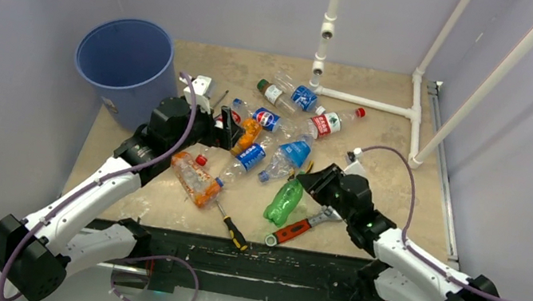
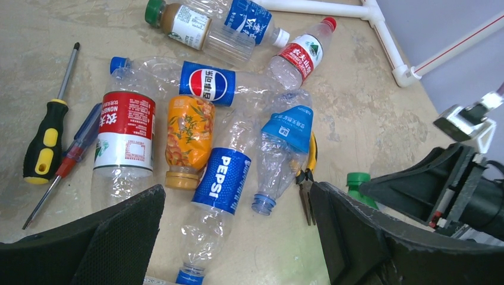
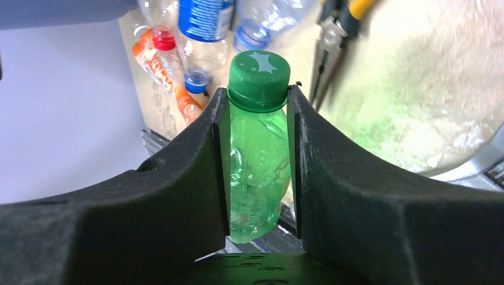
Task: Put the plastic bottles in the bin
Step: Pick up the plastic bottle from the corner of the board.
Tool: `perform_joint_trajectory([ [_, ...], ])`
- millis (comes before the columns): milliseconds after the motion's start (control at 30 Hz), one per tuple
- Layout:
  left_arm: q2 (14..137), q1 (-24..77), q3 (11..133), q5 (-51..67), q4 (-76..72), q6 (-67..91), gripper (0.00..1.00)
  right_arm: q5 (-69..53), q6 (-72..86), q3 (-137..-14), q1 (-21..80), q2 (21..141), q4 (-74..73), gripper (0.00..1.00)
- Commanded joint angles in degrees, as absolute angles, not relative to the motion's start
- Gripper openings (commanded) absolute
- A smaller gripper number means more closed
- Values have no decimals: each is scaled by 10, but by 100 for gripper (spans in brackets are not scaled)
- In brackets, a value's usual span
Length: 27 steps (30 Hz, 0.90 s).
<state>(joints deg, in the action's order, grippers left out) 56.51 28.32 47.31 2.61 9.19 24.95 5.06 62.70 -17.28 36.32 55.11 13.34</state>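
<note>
Clamped in my right jaws, the small green plastic bottle [image 3: 260, 154] is being lifted off the table [image 1: 382, 140]; my left jaws stand open over the other bottles [image 2: 223, 178]; nothing shows in the round blue plastic bin [image 1: 125, 55].

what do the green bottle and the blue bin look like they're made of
The green bottle: thin translucent green plastic, glossy; light passes through and its wall looks dented. Its cap: opaque, stiffer-looking green plastic, fairly matte. The blue bin: opaque blue plastic, probably moulded, with a smooth, faintly shiny wall.
</note>
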Motion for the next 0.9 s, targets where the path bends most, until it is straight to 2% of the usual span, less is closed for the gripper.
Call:
perform_joint_trajectory([
  [0,564,283,470,33,68,259,92,78,506,-229,362,526,113,24],
  [133,560,283,464,77,43,261,94,13,395,-222,364,470,187,25],
  [300,545,284,434,213,-66,283,97,-109,309,-209,364,367,269,25],
  [400,533,284,405,306,-164,319,99,-152,283,-214,365,331,303,18],
  [433,530,284,393,332,-204,337,99,-155,278,-218,365,325,309,9],
  [467,523,284,374,360,-243,362,99,-155,274,-223,365,323,313,0],
  [700,517,300,306,440,-468,455,99,-198,294,-240,368,366,393,0],
  [867,514,326,301,436,-455,425,99,-197,317,-253,395,414,465,0],
])
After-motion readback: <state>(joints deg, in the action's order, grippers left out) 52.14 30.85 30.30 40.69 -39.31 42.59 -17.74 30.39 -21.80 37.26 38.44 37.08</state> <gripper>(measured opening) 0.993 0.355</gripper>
